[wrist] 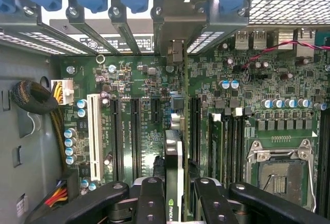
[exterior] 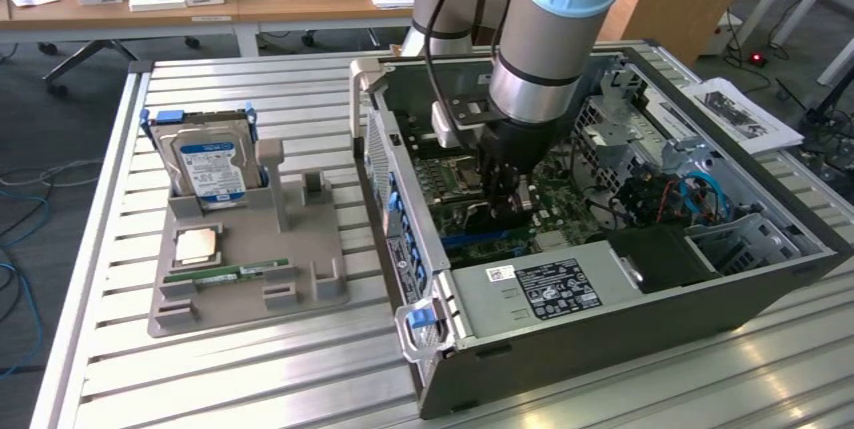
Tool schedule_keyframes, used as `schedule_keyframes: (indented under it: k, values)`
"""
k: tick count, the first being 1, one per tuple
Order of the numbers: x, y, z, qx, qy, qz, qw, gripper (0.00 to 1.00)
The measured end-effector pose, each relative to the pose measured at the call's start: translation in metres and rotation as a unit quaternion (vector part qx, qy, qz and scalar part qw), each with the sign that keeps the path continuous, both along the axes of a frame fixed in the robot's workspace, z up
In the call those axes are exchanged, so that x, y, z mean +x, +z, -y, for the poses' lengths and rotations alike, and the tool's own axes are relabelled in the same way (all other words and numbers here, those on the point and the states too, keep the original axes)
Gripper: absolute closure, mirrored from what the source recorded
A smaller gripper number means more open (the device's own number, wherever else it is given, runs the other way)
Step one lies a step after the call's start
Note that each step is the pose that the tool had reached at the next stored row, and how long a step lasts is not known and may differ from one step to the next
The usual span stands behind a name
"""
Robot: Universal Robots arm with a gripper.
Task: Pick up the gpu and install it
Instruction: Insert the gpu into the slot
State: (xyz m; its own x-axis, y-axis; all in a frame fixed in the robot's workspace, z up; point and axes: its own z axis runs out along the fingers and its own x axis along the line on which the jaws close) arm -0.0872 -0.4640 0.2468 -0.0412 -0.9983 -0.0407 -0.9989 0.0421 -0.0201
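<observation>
- While the exterior view looks down into the open computer case, the arm reaches inside it, and the gripper hangs low over the board.
- Wrist view: both black fingers pinch the gpu between them. The card is held edge-on above the motherboard, among the long black expansion slots. Its far end reaches toward the rear slot frame.
- The gpu looks thin, flat and dark, with a grey edge and a small green logo near the grip.
- Risks, as I judge them:
  - If the card sits slightly off a slot's line, its edge would strike the board.
  - Its end could catch on the frame.
  - A narrow pinch may let it tilt.
</observation>
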Motion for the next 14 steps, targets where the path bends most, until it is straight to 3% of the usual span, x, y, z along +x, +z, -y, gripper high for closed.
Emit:
schedule_keyframes:
  k: [14]
  values:
    - [-0.0012, -0.0013, 0.0001, -0.0001, -0.007, 0.0000, 1.0000, 0.73]
